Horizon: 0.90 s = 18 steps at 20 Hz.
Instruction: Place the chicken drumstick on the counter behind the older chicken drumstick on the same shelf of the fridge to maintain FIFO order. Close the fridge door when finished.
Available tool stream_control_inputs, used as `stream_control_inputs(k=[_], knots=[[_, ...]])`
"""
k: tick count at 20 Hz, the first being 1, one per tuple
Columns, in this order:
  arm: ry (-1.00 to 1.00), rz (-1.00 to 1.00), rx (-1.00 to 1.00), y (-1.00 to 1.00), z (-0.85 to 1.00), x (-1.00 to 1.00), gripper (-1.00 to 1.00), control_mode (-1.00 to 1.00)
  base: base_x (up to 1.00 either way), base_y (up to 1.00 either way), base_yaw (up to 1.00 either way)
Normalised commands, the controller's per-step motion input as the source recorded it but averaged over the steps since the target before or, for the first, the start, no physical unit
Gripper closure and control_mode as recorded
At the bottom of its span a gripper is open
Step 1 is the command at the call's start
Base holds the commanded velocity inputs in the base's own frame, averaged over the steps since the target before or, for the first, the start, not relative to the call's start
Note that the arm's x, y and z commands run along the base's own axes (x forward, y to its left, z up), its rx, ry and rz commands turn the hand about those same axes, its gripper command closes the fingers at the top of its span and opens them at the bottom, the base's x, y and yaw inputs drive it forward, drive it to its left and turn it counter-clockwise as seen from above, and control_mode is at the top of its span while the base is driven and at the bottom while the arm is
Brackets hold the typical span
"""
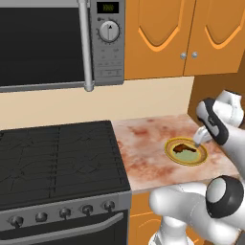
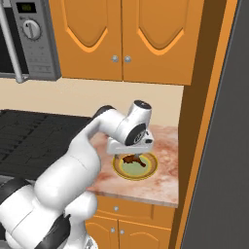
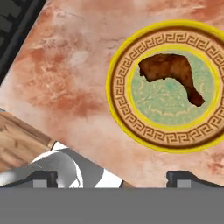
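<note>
The chicken drumstick (image 3: 173,74), dark reddish-brown, lies on a yellow-rimmed patterned plate (image 3: 118,87) on the marbled counter (image 1: 143,143). From the base views, the drumstick (image 1: 182,147) (image 2: 132,159) sits in the plate's middle. My gripper (image 1: 201,139) (image 2: 134,153) (image 3: 111,179) hovers just above the plate, open, with nothing between its fingers. A tall grey panel of the fridge (image 2: 228,146) stands at the right. The older chicken drumstick, the shelf and the fridge's inside are out of view, and I cannot tell whether the grey panel is the fridge door.
A black stove (image 1: 57,158) adjoins the counter on the left, with a microwave (image 1: 48,43) above it. Orange wall cabinets (image 2: 121,34) hang over the counter. An orange wooden side panel (image 2: 204,121) separates the counter from the fridge.
</note>
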Motion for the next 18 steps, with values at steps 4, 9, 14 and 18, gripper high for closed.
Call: stream_control_inputs(k=[4, 9, 14, 18], knots=[[0.08, 0.08, -0.05, -0.07, -0.46, 0.40, -1.00, -1.00, 0.00, 0.00, 0.00], [0.00, 0.12, -0.02, -0.04, -0.40, 0.40, -1.00, -1.00, 0.00, 0.00, 0.00], [0.00, 0.11, 0.00, -0.03, -0.25, 0.45, -1.00, -1.00, 0.00, 0.00, 0.00], [0.00, 0.09, 0.00, -0.02, -0.18, 0.39, -1.00, -1.00, 0.00, 0.00, 0.00]])
